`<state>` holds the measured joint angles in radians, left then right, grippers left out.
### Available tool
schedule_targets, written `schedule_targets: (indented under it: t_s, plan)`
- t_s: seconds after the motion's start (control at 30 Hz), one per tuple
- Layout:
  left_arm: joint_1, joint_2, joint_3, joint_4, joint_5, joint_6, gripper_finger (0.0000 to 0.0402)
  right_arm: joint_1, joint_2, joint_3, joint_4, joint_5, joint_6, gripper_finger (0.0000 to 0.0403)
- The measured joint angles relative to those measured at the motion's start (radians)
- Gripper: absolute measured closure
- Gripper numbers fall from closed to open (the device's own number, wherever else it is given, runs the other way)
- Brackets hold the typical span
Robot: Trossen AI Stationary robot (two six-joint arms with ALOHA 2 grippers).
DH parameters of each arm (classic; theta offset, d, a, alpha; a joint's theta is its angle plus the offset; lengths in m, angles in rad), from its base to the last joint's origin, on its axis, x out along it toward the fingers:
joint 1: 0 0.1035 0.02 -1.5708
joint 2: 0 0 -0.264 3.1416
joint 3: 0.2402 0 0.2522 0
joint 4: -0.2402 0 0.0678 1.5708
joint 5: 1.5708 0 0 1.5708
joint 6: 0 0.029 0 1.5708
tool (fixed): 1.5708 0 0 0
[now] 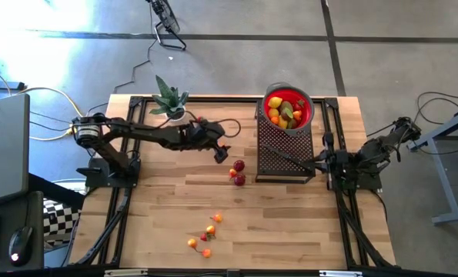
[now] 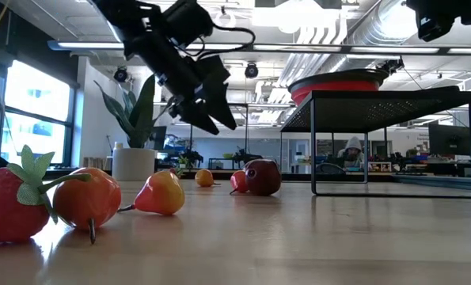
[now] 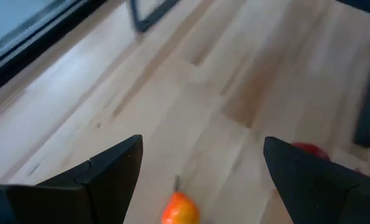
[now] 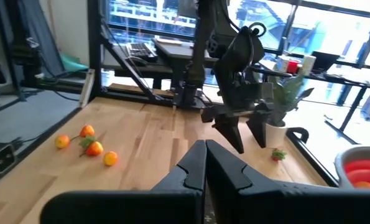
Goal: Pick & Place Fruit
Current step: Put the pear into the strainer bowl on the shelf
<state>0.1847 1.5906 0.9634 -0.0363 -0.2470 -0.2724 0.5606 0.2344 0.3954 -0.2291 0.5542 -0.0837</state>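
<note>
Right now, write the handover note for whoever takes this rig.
Left gripper: open, empty, above the table beside the red fruit cluster at mid-table.
Right gripper: shut, empty, parked at the right side by the black rack.
Done: several fruits already lie in the red bowl on top of the rack.
Left: the cluster of three near the left gripper, five orange and red fruits near the front edge, and one small red fruit beside the potted plant.
</note>
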Motion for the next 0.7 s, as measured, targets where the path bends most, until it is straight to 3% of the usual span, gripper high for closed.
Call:
schedule_targets:
  t_s: [0.23, 0.7]
  plan:
    - [0.062, 0.0, 0.017, -0.093, 0.019, -0.09, 0.0073, 0.0, 0.0, 0.0, 0.0, 0.026, 0.0, 0.0401]
    - [0.064, 0.029, 0.018, -0.147, 0.033, -0.092, 0.0073, 0.0, 0.0, 0.0, -0.005, 0.024, 0.002, 0.0401]
